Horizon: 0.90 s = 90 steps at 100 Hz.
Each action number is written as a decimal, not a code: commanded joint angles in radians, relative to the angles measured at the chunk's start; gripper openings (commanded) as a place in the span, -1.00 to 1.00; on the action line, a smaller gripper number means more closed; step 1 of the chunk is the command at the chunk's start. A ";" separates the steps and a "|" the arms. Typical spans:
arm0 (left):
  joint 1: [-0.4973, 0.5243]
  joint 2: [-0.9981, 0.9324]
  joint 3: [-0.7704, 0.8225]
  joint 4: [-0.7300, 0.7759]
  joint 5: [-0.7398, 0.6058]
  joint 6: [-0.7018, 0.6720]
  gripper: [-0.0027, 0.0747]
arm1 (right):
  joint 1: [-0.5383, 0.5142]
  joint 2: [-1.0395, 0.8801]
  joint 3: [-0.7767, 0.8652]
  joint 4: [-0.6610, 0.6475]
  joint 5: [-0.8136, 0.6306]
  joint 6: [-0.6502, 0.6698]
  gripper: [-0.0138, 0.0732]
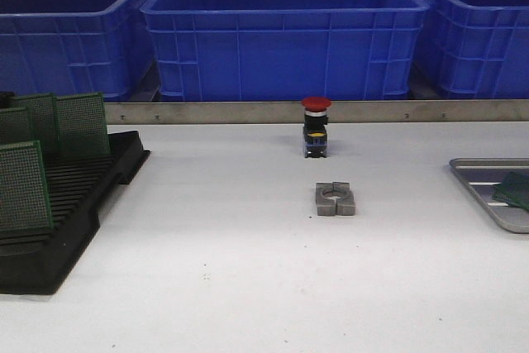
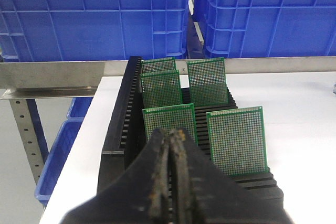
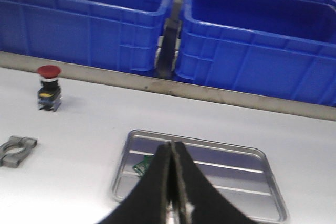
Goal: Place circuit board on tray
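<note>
You see a green circuit board (image 1: 515,190) lying on the tray (image 1: 483,196) at the frame's right edge, with both the left gripper (image 2: 171,182) and right gripper (image 3: 173,182) pressed together.

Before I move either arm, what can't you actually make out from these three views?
- Front view: the tray is cut off by the right edge; neither gripper shows.
- Right wrist view: the right gripper hides most of the circuit board on the tray; the frame is blurred.
- Left wrist view: the left gripper covers the rack's near slots.
</note>
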 commanded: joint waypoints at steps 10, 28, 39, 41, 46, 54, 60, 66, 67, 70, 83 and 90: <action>0.005 -0.027 0.021 -0.010 -0.076 -0.011 -0.98 | 0.000 -0.141 0.066 -0.468 -0.034 0.478 -0.82; 0.005 -0.027 0.021 -0.010 -0.076 -0.011 -0.98 | 0.006 -0.133 0.065 -0.495 0.013 0.531 -0.82; 0.005 -0.027 0.021 -0.010 -0.076 -0.011 -0.98 | 0.006 -0.133 0.065 -0.478 0.007 0.524 -0.82; 0.005 -0.027 0.021 -0.010 -0.076 -0.011 -0.98 | 0.006 -0.133 0.065 -0.475 0.007 0.524 -0.82; 0.005 -0.027 0.021 -0.010 -0.076 -0.011 -0.98 | 0.006 -0.133 0.065 -0.475 0.007 0.524 -0.82; 0.005 -0.027 0.021 -0.010 -0.076 -0.011 -0.98 | 0.006 -0.133 0.064 -0.475 0.007 0.524 -0.82; 0.005 -0.027 0.021 -0.010 -0.076 -0.011 -0.98 | 0.006 -0.132 0.063 -0.475 0.007 0.524 -0.82; 0.005 -0.027 0.021 -0.010 -0.076 -0.011 -0.98 | 0.006 -0.132 0.063 -0.475 0.007 0.524 -0.82; 0.005 -0.027 0.021 -0.010 -0.076 -0.011 -0.98 | 0.006 -0.132 0.063 -0.475 0.007 0.524 -0.82; 0.005 -0.027 0.021 -0.010 -0.076 -0.011 -0.98 | 0.006 -0.132 0.063 -0.475 0.007 0.524 -0.82; 0.005 -0.027 0.021 -0.010 -0.076 -0.011 -0.98 | 0.006 -0.132 0.063 -0.475 0.007 0.524 -0.82; 0.005 -0.027 0.021 -0.010 -0.076 -0.011 -0.98 | 0.006 -0.132 0.063 -0.475 0.007 0.524 -0.82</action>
